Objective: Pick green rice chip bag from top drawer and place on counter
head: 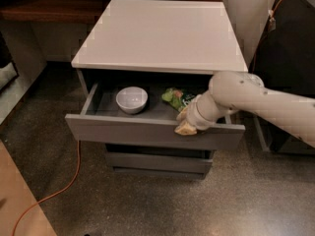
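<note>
The top drawer [147, 132] stands pulled open under the white counter [162, 33]. Inside it, the green rice chip bag [176, 98] lies at the right of middle, partly hidden by my arm. A white bowl [132, 99] sits to its left. My gripper [186, 124] hangs over the drawer's front edge, just in front of and to the right of the bag, at the end of the white arm that comes in from the right.
A lower grey drawer stands partly open below. An orange cable [69, 181] runs over the speckled floor at the left. A dark wooden shelf [49, 9] is at the back left. A dark cabinet [290, 58] stands at the right.
</note>
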Robot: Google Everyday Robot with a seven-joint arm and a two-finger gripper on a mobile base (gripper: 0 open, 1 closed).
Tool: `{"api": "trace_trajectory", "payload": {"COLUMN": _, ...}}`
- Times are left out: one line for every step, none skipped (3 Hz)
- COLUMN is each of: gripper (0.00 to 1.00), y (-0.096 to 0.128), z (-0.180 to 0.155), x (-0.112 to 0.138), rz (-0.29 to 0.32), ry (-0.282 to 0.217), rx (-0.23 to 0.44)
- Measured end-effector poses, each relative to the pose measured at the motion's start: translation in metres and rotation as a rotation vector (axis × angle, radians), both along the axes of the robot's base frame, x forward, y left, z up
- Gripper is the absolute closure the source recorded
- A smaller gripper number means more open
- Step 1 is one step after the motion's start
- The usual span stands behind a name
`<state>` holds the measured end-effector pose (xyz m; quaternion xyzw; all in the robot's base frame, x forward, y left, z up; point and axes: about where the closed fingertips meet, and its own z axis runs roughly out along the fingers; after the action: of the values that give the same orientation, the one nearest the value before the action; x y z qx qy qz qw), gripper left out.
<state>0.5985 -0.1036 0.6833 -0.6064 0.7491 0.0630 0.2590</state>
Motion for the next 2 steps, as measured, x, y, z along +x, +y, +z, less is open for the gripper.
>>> {"api": "trace_trajectory", "payload": {"gripper": 1.00, "y": 0.0010, "z": 0.0024, "x": -0.0094, "rz": -0.010, "ry": -0.004, "rx": 0.011}}
{"api": "trace_trajectory", "payload": {"gripper": 1.00, "y": 0.0010, "z": 0.0024, "x": -0.0095, "rz": -0.010, "ry": -0.004, "rx": 0.011}}
